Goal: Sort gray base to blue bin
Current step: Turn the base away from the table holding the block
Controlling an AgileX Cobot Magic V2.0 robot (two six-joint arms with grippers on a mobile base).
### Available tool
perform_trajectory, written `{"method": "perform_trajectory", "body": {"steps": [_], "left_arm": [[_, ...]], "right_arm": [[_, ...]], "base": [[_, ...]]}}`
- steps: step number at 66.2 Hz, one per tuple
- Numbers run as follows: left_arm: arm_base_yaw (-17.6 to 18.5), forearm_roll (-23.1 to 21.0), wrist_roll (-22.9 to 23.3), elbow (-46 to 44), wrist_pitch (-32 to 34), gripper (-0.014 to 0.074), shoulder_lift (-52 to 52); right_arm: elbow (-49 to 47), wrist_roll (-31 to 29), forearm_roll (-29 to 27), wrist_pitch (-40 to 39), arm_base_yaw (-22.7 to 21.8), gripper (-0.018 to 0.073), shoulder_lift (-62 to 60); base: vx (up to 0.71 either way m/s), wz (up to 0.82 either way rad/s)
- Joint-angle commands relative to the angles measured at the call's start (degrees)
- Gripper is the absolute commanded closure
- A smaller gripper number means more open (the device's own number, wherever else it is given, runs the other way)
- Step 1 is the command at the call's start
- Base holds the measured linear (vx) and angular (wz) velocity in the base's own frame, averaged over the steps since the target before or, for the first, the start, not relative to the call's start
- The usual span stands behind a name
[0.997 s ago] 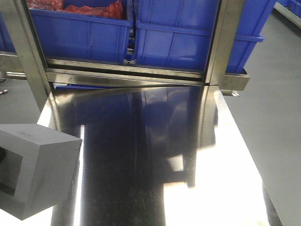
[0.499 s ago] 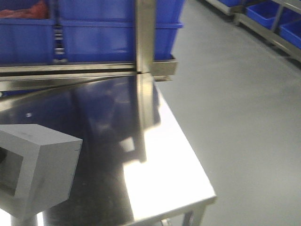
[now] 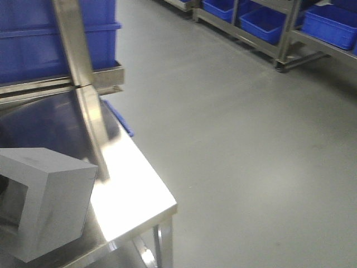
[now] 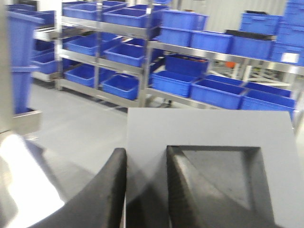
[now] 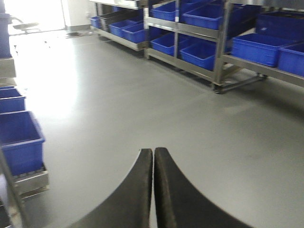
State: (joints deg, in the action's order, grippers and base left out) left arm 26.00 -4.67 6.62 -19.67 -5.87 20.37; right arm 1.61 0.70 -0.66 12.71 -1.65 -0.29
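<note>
The gray base (image 3: 44, 201) fills the lower left of the front view, its square recess facing left, held well above the steel table (image 3: 134, 184). In the left wrist view the gray base (image 4: 209, 128) sits right ahead. My left gripper (image 4: 146, 156) is shut on one wall of it, one finger (image 4: 116, 190) outside and the other inside the recess. My right gripper (image 5: 153, 151) is shut on nothing, above bare floor. Several blue bins (image 4: 218, 90) sit on steel racks; which one is the task's blue bin I cannot tell.
Stacked blue bins (image 3: 33, 39) stand behind the table by a leaning steel post (image 3: 83, 84). More racks of blue bins (image 3: 268, 22) line the far right. Grey floor (image 3: 240, 156) lies past the table's right edge. A low blue bin (image 5: 19, 142) sits at the left.
The whole view has swung right: the table, post and stacked bins slid left, and the open floor and far racks came into view. The gray base keeps its place in the frame.
</note>
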Motion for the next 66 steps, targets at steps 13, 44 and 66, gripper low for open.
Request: {"method": "perform_trajectory", "body": {"steps": [13,44,66], "left_arm": [[0.3,-0.4,0.3,-1.7,6.4,0.0594,0.1],[0.3,-0.4,0.3,-1.7,6.4,0.0594,0.1],[0.3,-0.4,0.3,-1.7,6.4,0.0594,0.1]], "right_arm": [[0.1,-0.7,0.3,-4.1,-0.2,0.0564,1.0],[0.1,-0.7,0.3,-4.1,-0.2,0.0564,1.0],[0.1,-0.7,0.3,-4.1,-0.2,0.0564,1.0]], "base": [[-0.04,-0.47],[0.01,-0.47],[0.07,-0.55]]}}
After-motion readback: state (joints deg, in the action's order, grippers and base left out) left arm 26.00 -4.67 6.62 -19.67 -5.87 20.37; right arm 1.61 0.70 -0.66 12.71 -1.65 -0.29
